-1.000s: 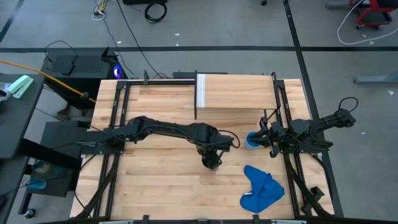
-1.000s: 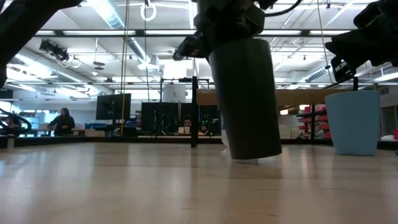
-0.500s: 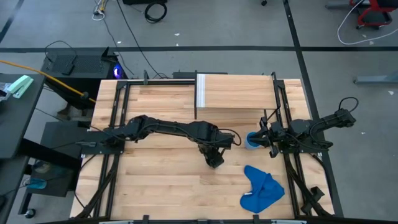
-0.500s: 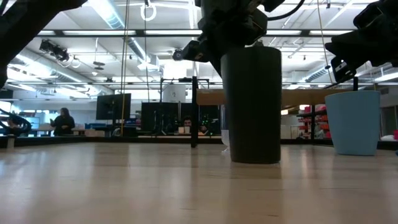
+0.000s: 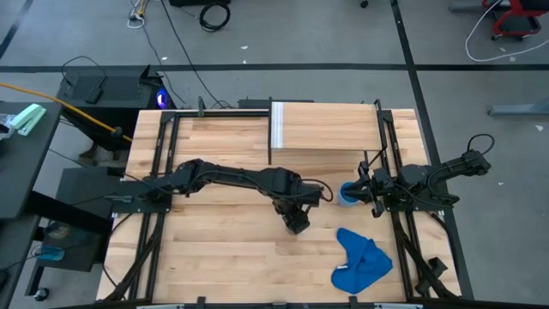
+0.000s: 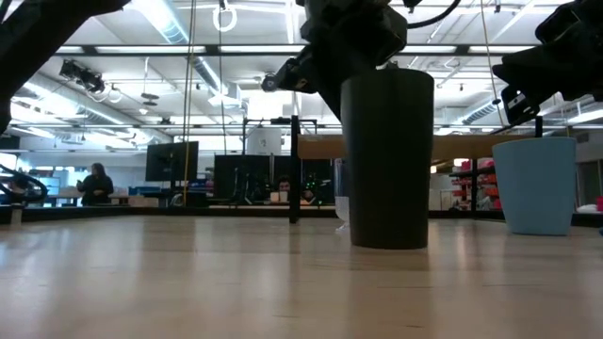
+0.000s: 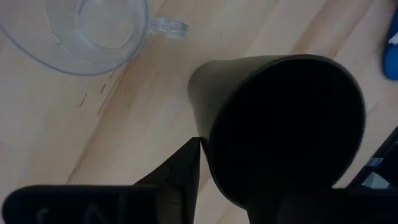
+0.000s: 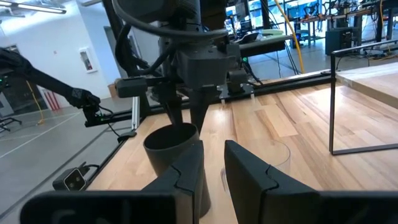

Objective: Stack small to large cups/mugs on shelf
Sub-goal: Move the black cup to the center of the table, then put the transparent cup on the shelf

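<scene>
Left pincer (image 5: pixel 295 221) opening at black cup (image 6: pixel 386 158) rim, cup upright on table (image 5: pixel 214 249), in front of shelf (image 5: pixel 330 127). Clear cup (image 7: pixel 93 31) just beside it. Blue cup (image 6: pixel 534 185) near right pincer (image 8: pixel 212 163), fingers slightly apart. Shelf bare; judged early, no stacking done.

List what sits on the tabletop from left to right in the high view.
Left gripper on the black cup → blue cup → blue cloth → right arm.
</scene>
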Controlling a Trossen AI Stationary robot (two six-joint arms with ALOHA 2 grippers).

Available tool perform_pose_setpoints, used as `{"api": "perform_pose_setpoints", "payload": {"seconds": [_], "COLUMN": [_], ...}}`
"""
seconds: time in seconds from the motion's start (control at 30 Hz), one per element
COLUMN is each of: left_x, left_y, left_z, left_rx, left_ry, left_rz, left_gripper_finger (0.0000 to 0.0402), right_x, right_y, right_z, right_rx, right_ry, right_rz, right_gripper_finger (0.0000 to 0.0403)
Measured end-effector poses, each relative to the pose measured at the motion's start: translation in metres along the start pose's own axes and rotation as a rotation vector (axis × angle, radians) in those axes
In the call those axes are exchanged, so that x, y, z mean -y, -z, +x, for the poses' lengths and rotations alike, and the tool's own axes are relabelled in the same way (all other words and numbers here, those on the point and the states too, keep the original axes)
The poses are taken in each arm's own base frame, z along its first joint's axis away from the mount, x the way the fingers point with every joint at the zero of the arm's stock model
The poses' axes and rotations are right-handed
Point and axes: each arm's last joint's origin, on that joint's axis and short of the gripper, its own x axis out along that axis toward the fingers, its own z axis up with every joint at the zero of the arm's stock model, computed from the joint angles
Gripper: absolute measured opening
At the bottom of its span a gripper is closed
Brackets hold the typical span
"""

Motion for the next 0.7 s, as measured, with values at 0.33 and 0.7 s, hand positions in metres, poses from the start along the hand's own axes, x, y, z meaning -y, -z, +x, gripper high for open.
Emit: {"api": "perform_pose_setpoints", "payload": {"seconds": [0.33,0.7], "left_x": [0.000,-0.012], "left_y": [0.006,0.026], "left_z": [-0.042,-0.103], "left_rx": [0.070,0.122], "left_ry": [0.062,0.086], "left_rz": [-0.028,-0.021], "left_gripper_finger": [0.0111,0.0111], "right_x": [0.000,-0.002], "right_y": [0.000,-0.008], "right_z": [0.000,0.000], "right_rx": [0.000,0.081], "right_ry": [0.001,-0.024], "right_rz": [0.000,0.237], "right_gripper_finger": [0.0073,0.0073]}}
